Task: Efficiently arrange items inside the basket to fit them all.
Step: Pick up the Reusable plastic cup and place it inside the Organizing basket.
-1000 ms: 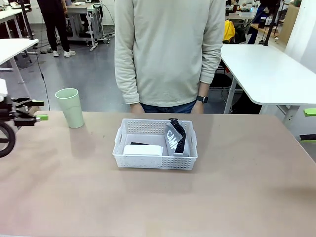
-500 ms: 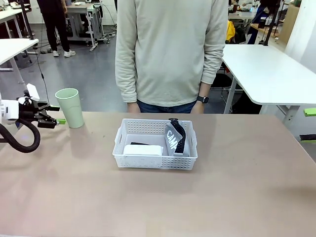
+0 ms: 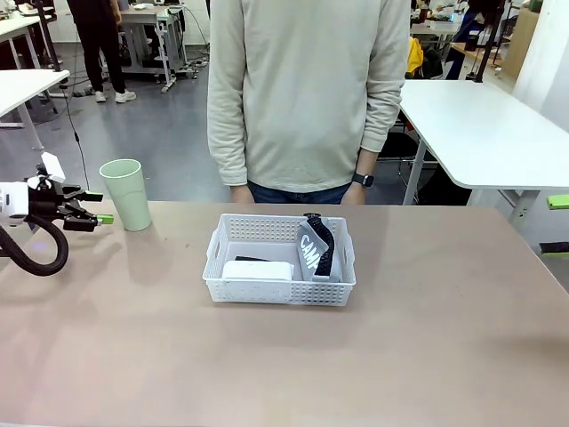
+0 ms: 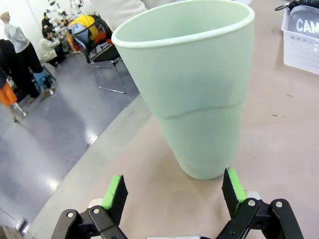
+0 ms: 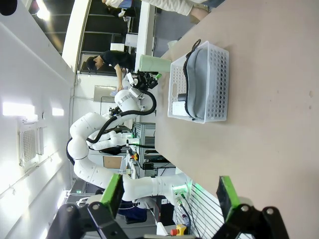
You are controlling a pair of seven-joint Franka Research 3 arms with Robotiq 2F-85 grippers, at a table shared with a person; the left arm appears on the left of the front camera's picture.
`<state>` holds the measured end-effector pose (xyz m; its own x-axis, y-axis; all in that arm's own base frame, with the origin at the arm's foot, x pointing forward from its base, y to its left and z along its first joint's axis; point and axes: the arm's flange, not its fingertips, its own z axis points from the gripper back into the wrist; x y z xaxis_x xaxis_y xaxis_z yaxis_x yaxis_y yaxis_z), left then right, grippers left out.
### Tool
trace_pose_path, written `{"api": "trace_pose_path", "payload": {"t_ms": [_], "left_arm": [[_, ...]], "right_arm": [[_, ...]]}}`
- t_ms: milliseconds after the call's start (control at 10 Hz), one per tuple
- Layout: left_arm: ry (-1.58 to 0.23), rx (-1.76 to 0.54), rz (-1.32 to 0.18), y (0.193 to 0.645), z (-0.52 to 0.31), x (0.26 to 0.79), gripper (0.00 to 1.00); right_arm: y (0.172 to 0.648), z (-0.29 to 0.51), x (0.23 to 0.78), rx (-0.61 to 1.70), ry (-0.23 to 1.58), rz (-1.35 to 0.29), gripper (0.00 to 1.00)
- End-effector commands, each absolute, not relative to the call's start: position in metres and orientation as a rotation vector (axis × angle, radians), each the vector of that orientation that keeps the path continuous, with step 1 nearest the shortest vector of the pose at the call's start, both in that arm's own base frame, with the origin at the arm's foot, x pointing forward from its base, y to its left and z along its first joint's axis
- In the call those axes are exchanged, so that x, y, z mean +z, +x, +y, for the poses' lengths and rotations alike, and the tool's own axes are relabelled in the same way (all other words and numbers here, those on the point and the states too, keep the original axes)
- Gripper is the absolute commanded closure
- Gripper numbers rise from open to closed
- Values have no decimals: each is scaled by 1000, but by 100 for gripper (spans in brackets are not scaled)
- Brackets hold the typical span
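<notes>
At the far left of the front view, the left pincer (image 3: pixel 96 207) reaches in level over the desk (image 3: pixel 284 356), its wrist horizontal and its green-tipped fingers pointing toward the pale green cup (image 3: pixel 124 194). The fingers stand apart and hold nothing; the tips stop just short of the cup. In the left wrist view the cup (image 4: pixel 192 84) stands upright on the desk straight ahead of the left pincer (image 4: pixel 174 191), its base sitting near the gap between the two spread green pads (image 4: pixel 112 191), with no contact visible.

Toward the middle of the desk lies the white basket (image 3: pixel 279 260). Inside it, a white box (image 3: pixel 258 269) rests at the near left, with a dark item partly hidden behind it that cannot be identified for certain. The grey pouch (image 3: pixel 313 253) leans on edge against the basket's right side, its black zipper uppermost.

Behind the basket a person (image 3: pixel 307 98) stands at the far edge of the desk, arms hanging down.

The right wrist view is rolled sideways: the right pincer (image 5: pixel 169 194) is held well back from the basket (image 5: pixel 202 82), fingers wide apart and empty, above bare desk. It looks across at the pouch (image 5: pixel 199 79) lying in the basket.
</notes>
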<state>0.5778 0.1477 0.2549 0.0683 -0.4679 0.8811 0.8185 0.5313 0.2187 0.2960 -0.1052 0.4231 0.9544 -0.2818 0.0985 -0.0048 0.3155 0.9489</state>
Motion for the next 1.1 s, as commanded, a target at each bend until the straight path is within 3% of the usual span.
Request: {"api": "trace_pose_path", "payload": {"t_ms": [0, 1000], "left_arm": [[-455, -984, -1130, 593, 145, 250, 0], [-743, -993, -1192, 611, 102, 236, 0]], "right_arm": [[296, -104, 429, -201, 1259, -263, 0], [296, -104, 429, -201, 1259, -263, 0]]}}
